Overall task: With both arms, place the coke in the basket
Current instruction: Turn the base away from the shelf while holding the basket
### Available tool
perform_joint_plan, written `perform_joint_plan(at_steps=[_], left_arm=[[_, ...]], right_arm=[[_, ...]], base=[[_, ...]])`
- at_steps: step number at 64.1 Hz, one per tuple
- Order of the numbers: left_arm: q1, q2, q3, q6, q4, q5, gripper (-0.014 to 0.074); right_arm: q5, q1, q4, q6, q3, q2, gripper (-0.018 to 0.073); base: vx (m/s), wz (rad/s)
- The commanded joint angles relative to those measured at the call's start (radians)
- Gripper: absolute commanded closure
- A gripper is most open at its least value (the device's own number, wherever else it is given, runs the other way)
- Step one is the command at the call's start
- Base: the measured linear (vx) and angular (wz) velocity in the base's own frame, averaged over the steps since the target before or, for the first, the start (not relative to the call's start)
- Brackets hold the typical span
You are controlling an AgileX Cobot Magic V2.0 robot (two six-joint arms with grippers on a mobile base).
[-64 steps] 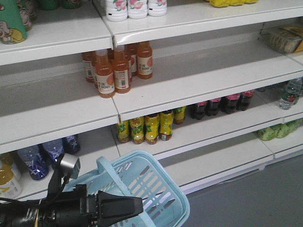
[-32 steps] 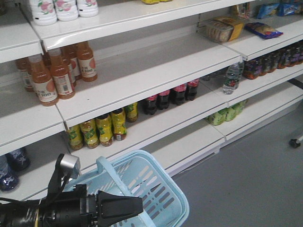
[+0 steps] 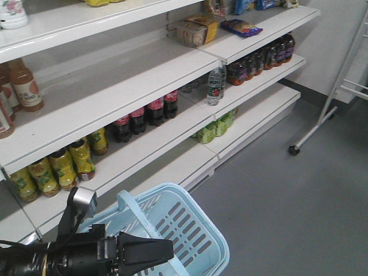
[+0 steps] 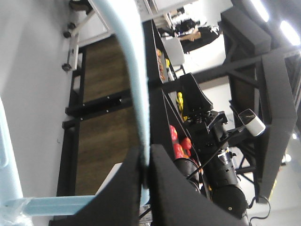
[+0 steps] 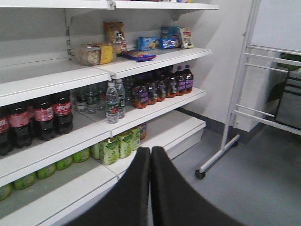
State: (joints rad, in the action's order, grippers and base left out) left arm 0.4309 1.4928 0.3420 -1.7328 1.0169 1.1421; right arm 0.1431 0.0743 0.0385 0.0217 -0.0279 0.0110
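Note:
The light blue basket [image 3: 190, 230] hangs at the bottom centre of the front view, in front of the shelves. My left gripper [image 3: 164, 251] reaches in from the bottom left, and the black arm behind it carries a silver module. In the left wrist view that gripper [image 4: 146, 162] is shut on the basket's pale blue handle [image 4: 131, 70], which runs up between the jaws. My right gripper [image 5: 150, 155] is shut with nothing between its fingers, and it faces the lower shelves. The coke is in view; the dark cola bottles [image 3: 141, 118] with red labels stand on the shelf.
White shelves [image 3: 144, 86] run along the left and hold yellow-green tea bottles [image 3: 57, 167], water bottles [image 3: 214, 86], green cartons [image 3: 215, 126] and snack packs [image 3: 195, 29]. A white wheeled rack [image 3: 325, 109] stands on the grey floor [image 3: 287, 218] at the right.
The front view has swept right along the shelves. The orange juice bottles slid off to the left and the white rack came into view. Basket and left gripper keep their place in the frame.

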Motion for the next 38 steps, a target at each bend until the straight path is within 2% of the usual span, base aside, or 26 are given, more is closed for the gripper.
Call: perform_joint_plan(at_steps=[1,38], left_arm=[[0.007,-0.034,0.016,0.008,-0.046,0.233,0.0603],[0.007,-0.034,0.016,0.008,-0.046,0.233,0.0603]], right_arm=[[-0.077,0.003,0.003,0.003,-0.008,0.012,0.0569],[-0.077,0.003,0.003,0.003,-0.008,0.012,0.0569]], base=[[-0.01,-0.44],[-0.01,-0.49]])
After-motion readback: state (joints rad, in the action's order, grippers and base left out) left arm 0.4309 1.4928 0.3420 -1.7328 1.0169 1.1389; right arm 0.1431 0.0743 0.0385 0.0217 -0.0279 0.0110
